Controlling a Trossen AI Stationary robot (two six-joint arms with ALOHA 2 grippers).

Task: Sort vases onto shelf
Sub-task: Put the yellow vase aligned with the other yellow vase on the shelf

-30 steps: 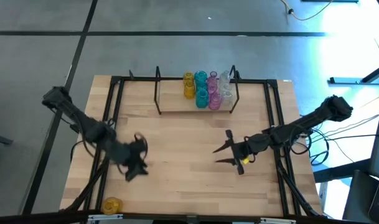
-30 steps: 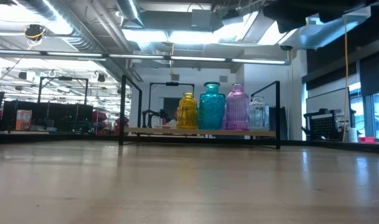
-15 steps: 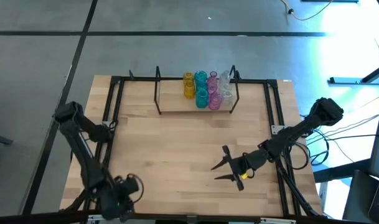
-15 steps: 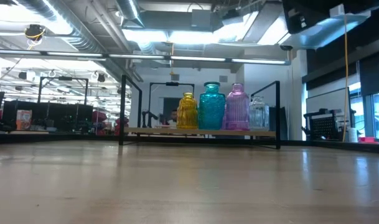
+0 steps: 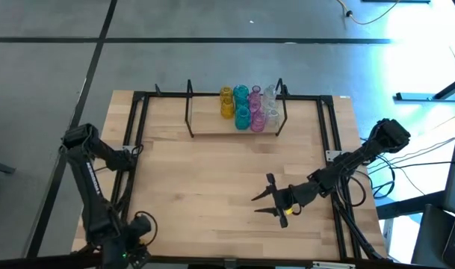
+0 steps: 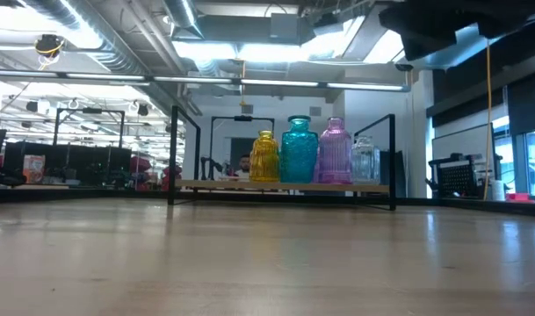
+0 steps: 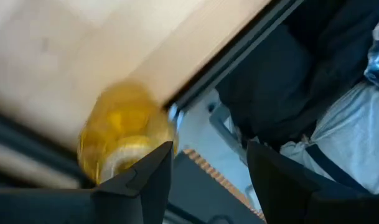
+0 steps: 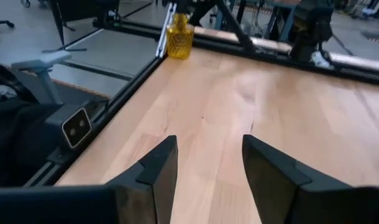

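Observation:
One yellow vase (image 7: 124,134) stands on its base at the table's near-left corner, beside the black rail; the right wrist view shows it upright (image 8: 180,37). My left gripper (image 7: 208,171) is open above it, and the vase lies beside one finger, outside the gap. In the high view this gripper (image 5: 132,250) hides the vase. My right gripper (image 5: 261,203) is open over the near-right part of the table, pointing left, with nothing in it. The shelf (image 5: 212,128) at the far edge carries several yellow, teal, pink and clear vases (image 5: 249,108), also visible in the low view (image 6: 298,151).
Black rails (image 5: 328,142) run along the tabletop's edges. Bare wood (image 5: 212,179) lies between the shelf and both grippers. The shelf's left third (image 5: 205,123) is bare. Dark and grey cloth (image 7: 338,124) shows beyond the near edge.
My left arm has swung from the table's left middle toward the near-left corner and now hangs over the yellow vase, hiding it from above. My right gripper has drifted a little toward the near edge, staying open.

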